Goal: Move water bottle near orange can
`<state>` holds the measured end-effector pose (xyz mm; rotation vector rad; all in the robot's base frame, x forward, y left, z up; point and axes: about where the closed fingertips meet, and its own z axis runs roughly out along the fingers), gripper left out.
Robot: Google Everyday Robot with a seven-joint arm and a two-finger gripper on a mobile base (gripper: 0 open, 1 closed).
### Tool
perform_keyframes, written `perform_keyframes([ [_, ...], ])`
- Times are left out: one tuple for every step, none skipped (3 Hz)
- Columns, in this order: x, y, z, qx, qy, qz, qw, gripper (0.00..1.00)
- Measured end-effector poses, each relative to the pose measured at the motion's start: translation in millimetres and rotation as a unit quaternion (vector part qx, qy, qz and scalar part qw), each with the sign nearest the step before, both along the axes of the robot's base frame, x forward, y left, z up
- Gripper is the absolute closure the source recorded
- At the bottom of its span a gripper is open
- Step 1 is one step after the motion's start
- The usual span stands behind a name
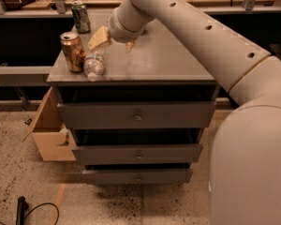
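The water bottle is a small clear plastic bottle with a pale label. It lies on its side near the front left edge of the grey cabinet top, cap toward the front. The orange can stands upright just left of it, almost touching. My gripper hangs above and to the right of the bottle, its tan fingers spread apart and holding nothing.
A green can stands at the back left of the cabinet top. The cabinet has three drawers below. An open cardboard box sits on the floor at the left. A black cable lies on the floor. Wooden benches run behind.
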<state>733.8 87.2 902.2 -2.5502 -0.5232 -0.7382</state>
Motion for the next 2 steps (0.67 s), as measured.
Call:
perform_keyframes([
  [-6.9, -46.4, 18.3, 0.033, -0.011, -0.071, 0.9969, 0.0],
  [-4.3, -60.3, 15.2, 0.04, -0.011, -0.088, 0.9953, 0.0],
])
